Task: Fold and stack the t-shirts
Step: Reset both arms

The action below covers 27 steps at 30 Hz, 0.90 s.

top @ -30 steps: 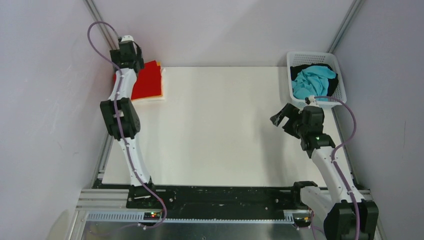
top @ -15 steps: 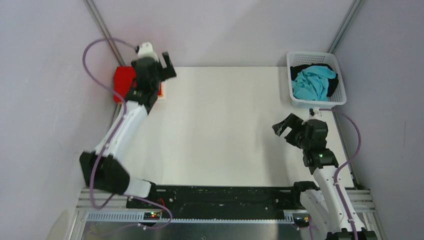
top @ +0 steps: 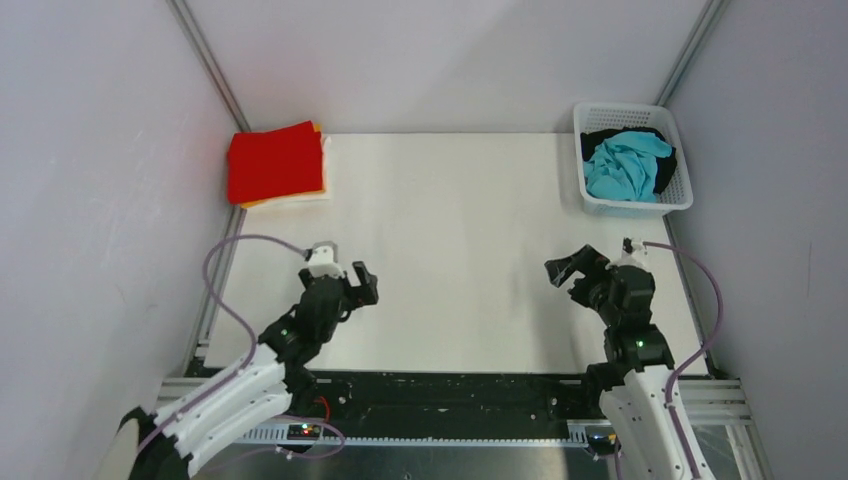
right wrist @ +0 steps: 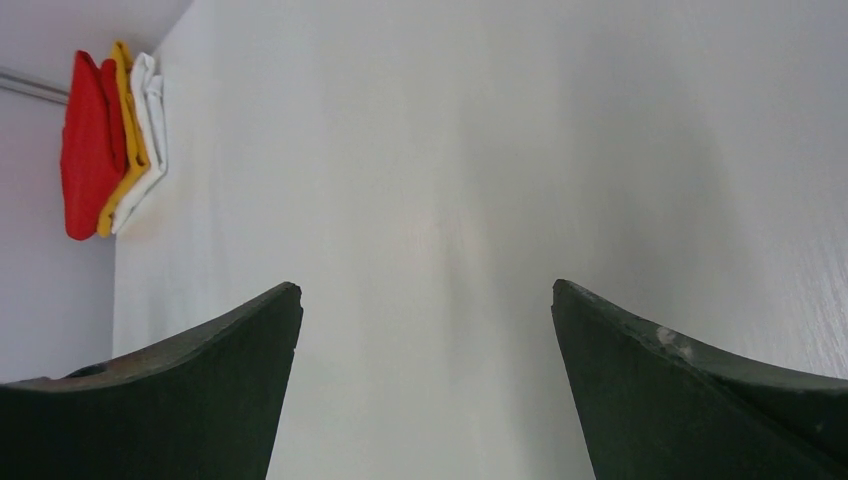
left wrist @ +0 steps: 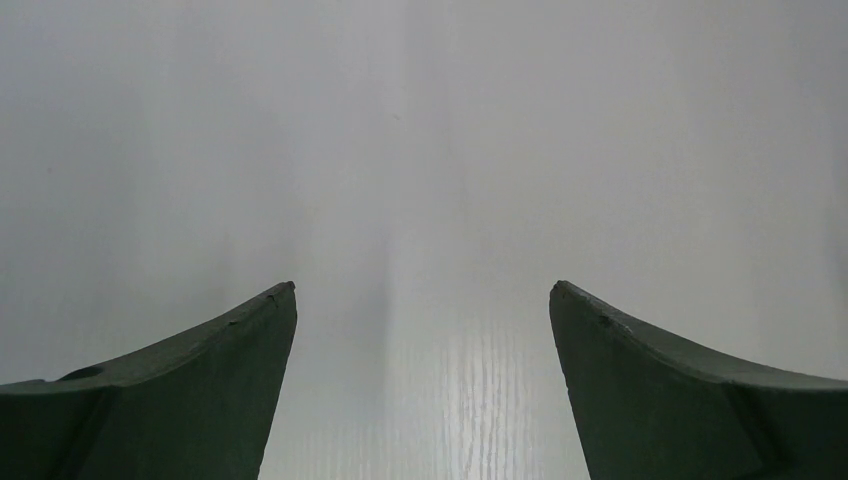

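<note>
Left gripper (top: pixel 352 278) and right gripper (top: pixel 572 265) hover over the white desk (top: pixel 450 220), jaws wide, holding nothing. The right wrist view shows the far-left stack edge-on: red t-shirt (right wrist: pixel 85 140), orange-yellow t-shirt (right wrist: pixel 128 135), white t-shirt (right wrist: pixel 150 105). Only the top view shows the turquoise t-shirt (top: pixel 620 165) and black t-shirt (top: pixel 600 136) in the basket (top: pixel 632 208).

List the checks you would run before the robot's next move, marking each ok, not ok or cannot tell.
1. Left gripper open, empty: ok.
2. Right gripper open, empty: ok.
3. Folded stack neat, red t-shirt on top: ok.
4. Turquoise t-shirt uppermost in the basket: ok.
5. All shirts folded: not ok; turquoise and black t-shirt crumpled in basket.
6. More shirts beneath them: cannot tell.
</note>
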Each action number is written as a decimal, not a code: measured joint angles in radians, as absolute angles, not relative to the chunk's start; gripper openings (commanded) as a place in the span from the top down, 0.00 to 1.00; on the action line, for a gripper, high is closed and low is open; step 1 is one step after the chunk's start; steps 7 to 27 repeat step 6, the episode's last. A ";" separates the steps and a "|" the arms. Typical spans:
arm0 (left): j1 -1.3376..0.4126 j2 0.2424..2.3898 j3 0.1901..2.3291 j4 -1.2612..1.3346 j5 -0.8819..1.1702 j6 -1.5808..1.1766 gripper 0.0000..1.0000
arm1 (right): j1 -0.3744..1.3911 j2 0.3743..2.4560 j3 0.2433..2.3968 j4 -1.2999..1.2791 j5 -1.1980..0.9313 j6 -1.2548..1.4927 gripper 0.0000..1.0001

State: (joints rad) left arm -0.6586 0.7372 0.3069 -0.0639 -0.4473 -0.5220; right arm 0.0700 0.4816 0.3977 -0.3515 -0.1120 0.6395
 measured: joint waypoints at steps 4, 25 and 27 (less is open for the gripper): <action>-0.659 0.524 0.242 -0.115 -0.517 -0.555 0.00 | 0.083 0.404 0.344 -0.322 -0.088 0.654 0.00; -0.659 0.468 0.242 -0.117 -0.538 -0.560 0.00 | 0.088 0.396 0.331 -0.312 -0.084 0.654 0.00; -0.659 0.468 0.242 -0.117 -0.538 -0.560 0.00 | 0.088 0.396 0.331 -0.312 -0.084 0.654 0.00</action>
